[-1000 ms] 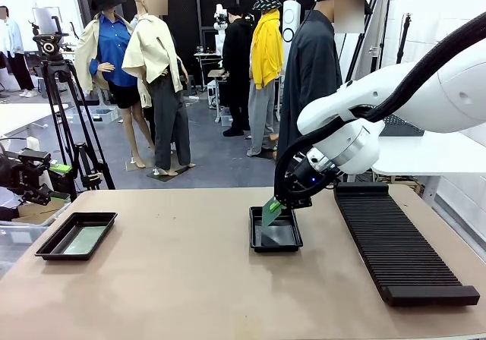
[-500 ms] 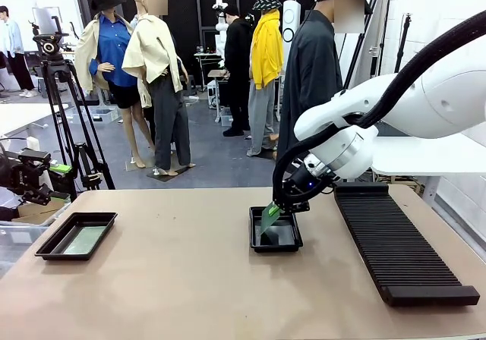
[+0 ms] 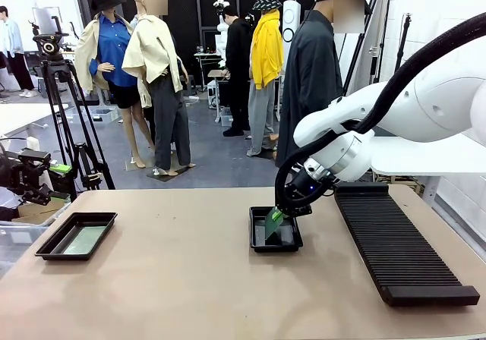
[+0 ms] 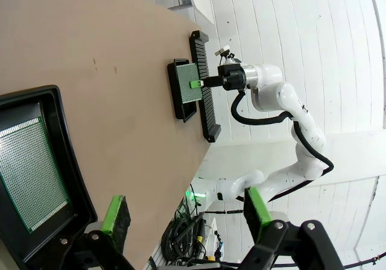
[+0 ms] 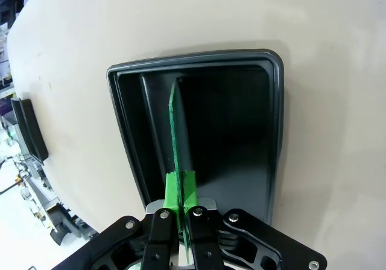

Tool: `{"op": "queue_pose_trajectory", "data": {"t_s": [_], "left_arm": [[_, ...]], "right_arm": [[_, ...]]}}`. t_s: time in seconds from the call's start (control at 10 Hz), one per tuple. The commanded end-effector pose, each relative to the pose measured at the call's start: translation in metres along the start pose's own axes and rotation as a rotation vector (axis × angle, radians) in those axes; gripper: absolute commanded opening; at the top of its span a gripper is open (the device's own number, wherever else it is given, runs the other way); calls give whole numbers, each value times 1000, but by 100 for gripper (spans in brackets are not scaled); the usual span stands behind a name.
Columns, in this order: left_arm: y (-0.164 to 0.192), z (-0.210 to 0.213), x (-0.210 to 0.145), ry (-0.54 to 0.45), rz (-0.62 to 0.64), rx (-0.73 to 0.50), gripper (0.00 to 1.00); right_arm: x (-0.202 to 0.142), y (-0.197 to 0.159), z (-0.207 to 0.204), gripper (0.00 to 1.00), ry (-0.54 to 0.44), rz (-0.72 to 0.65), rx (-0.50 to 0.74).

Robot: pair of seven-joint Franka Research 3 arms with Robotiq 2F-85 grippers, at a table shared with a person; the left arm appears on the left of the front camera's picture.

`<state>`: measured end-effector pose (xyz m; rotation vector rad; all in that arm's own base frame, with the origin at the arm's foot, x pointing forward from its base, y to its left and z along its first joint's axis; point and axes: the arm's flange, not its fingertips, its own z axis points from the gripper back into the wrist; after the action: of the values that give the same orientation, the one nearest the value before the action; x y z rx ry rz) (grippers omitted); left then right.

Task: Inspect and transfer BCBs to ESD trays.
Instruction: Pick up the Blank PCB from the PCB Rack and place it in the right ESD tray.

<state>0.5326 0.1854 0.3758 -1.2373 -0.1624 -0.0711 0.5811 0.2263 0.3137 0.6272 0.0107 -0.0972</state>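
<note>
While the right arm reaches over the middle tray [image 3: 275,240]: its board is tilted, edge down inside it.
Right gripper [image 5: 181,207]: clamped on a green BCB [image 5: 175,134] — held edge-on.
Left gripper [image 4: 184,213]: jaws spread wide, holding nothing.
Left tray [image 4: 66,167]: holds a second BCB [image 4: 27,170] lying flat — below the left gripper.
Ribbed rack [image 3: 399,245]: beside the middle tray.

A robotics lab or studio is showing here: beyond the tan work table [image 3: 190,272], a camera tripod [image 3: 64,112] is standing on an open grey floor, dressed mannequins are standing behind it, and cables are trailing under the table's edge [image 4: 193,234].
</note>
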Motion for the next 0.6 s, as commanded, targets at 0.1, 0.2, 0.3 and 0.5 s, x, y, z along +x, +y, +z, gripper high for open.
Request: {"op": "queue_pose_trajectory", "data": {"t_s": [0.1, 0.2, 0.3, 0.5], "left_arm": [[-3, -1, -1, -14, -2, -15, 100], [-3, -1, -1, -14, -2, -15, 100], [-3, -1, -1, -14, -2, -15, 100], [-3, -1, -1, -14, -2, -15, 100]], "right_arm": [[6, 7, 11, 37, 5, -7, -21], [6, 9, 16, 56, 9, -2, -39], [5, 11, 22, 74, 0, 0, -52], [4, 14, 37, 100, -13, 2, -110]]}}
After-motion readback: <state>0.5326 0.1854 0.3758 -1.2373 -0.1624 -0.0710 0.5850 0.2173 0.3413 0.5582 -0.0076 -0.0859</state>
